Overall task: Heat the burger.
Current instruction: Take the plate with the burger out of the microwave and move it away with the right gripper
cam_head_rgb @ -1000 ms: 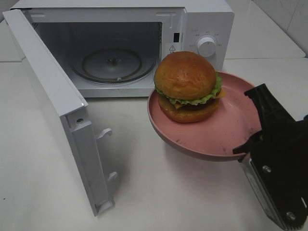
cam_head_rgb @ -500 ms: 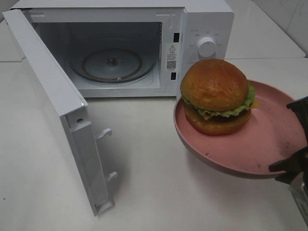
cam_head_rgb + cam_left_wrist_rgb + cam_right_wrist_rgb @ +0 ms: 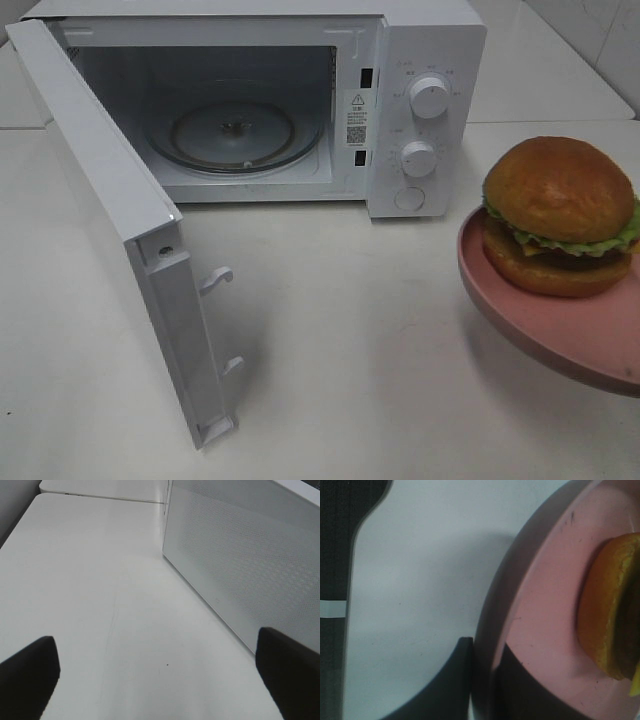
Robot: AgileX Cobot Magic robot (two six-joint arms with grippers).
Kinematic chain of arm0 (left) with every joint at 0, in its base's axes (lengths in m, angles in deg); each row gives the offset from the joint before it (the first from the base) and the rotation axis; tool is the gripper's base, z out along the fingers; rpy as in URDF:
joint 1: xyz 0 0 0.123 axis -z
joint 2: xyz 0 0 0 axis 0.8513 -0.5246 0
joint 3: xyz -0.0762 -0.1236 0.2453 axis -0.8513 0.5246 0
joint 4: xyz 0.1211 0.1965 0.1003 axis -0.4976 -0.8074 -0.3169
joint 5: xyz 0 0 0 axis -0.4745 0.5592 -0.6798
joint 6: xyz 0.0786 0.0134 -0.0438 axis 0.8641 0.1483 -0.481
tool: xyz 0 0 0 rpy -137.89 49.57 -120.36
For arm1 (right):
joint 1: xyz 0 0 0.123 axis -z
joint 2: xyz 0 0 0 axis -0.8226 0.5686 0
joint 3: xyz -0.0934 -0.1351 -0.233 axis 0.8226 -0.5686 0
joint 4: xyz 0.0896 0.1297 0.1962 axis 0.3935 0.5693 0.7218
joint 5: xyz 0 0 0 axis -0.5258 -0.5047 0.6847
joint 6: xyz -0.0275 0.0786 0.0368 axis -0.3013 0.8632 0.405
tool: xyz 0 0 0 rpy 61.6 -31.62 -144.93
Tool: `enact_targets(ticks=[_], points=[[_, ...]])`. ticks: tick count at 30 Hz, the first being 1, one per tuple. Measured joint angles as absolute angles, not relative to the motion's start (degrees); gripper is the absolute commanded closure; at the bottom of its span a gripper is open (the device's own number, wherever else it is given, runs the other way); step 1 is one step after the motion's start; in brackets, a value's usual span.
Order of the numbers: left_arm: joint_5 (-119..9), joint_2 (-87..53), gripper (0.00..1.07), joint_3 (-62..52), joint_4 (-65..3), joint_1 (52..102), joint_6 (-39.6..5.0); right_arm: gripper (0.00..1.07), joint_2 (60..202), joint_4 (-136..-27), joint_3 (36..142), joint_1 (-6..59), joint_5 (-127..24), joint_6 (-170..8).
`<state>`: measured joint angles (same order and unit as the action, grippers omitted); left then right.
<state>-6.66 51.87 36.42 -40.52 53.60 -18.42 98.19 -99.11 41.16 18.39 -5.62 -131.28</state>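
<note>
- The microwave (image 3: 300,100) is set at the back of the table (image 3: 330,380).
- Its door (image 3: 120,230) is swung out to the left and forward.
- The turntable (image 3: 232,135) is seen inside the cavity.
- The burger (image 3: 560,215) is carried on the plate (image 3: 540,325), raised off the table right of the microwave.

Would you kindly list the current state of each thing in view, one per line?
Microwave door: swung wide open.
Microwave: cavity empty apart from its glass turntable.
Burger: upright on the plate, outside the microwave.
Pink plate: raised off the table, rim pinched.
Right gripper: shut on the plate's rim.
Left gripper: open, holding nothing.
</note>
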Motion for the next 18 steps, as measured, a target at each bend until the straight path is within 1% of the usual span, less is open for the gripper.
enact_targets(ticks=[1,3,6,18], points=[[-6.7,51.9,0.04,36.4,-40.5,53.6,-18.4,1.06,98.2,-101.4,41.2,18.4,-4.6,-127.1],[-6.7,51.9,0.04,36.4,-40.5,53.6,-18.4,1.06,98.2,-102.5,41.2,18.4,-4.1,-125.4],[-6.7,51.9,0.04,36.4,-40.5,53.6,-18.4,1.06,98.2,-107.1,41.2,18.4,-2.2,-117.0],[-6.7,51.9,0.04,36.4,-40.5,53.6,-18.4,1.06,98.2,-116.4,41.2,18.4,3.8,-100.2]])
